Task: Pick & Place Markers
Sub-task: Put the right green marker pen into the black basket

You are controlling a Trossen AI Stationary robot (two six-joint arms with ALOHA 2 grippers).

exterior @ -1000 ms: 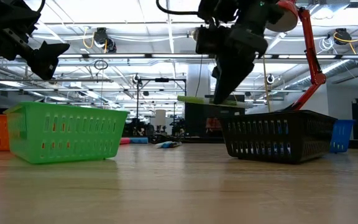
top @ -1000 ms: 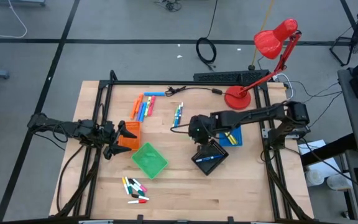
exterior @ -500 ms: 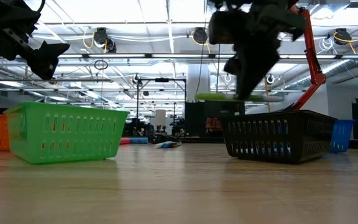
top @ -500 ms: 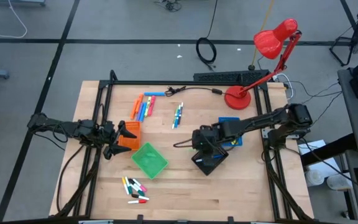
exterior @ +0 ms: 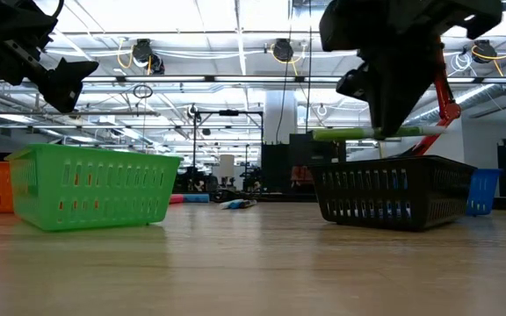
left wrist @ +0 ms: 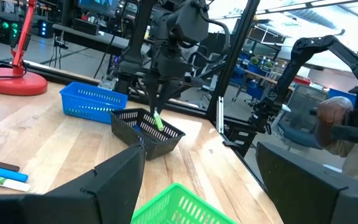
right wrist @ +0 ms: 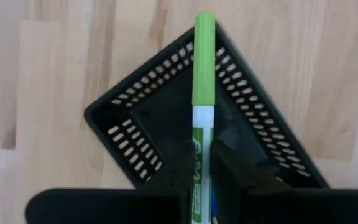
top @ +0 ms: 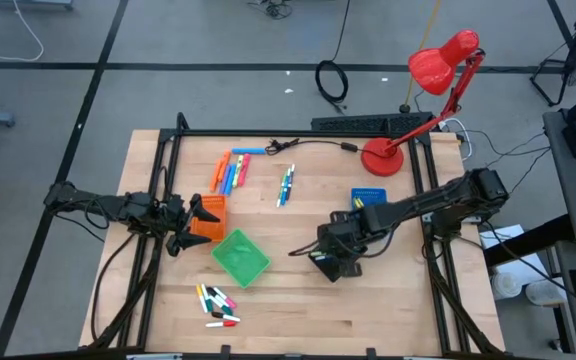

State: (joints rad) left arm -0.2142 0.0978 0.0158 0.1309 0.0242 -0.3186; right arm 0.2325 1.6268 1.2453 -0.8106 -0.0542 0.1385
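Note:
My right gripper [top: 334, 246] hangs over the black tray [top: 330, 264], shut on a green-capped marker [right wrist: 202, 93] that lies level just above the tray's rim [exterior: 385, 162]. Other markers lie on the table: an orange and blue group [top: 230, 170], a thin green and blue group [top: 286, 185], and short mixed-colour ones [top: 218, 304]. At the table's left, my left gripper [top: 184, 224] stands open and level beside the orange tray [top: 209, 216], touching nothing. My right gripper pinches the marker's white barrel [right wrist: 201, 163] between its two fingers, about midway along it. The fingers come from above, slanting steeply down, and lie across the marker. The marker is lifted clear and level, and its green cap end [right wrist: 204, 43] reaches out over the tray's corner.
A green tray [top: 240, 257] sits at the near left of centre. A blue tray [top: 368, 199] lies beyond the black one. A red lamp's base [top: 380, 157] and a black cable [top: 313, 145] are at the far side. A person [left wrist: 337, 124] shows beyond the table.
My right gripper has carried the marker toward the table's near edge and a little to the right, from beside the blue tray to over the black tray, tipping further downward. The marker stayed level in the hold.

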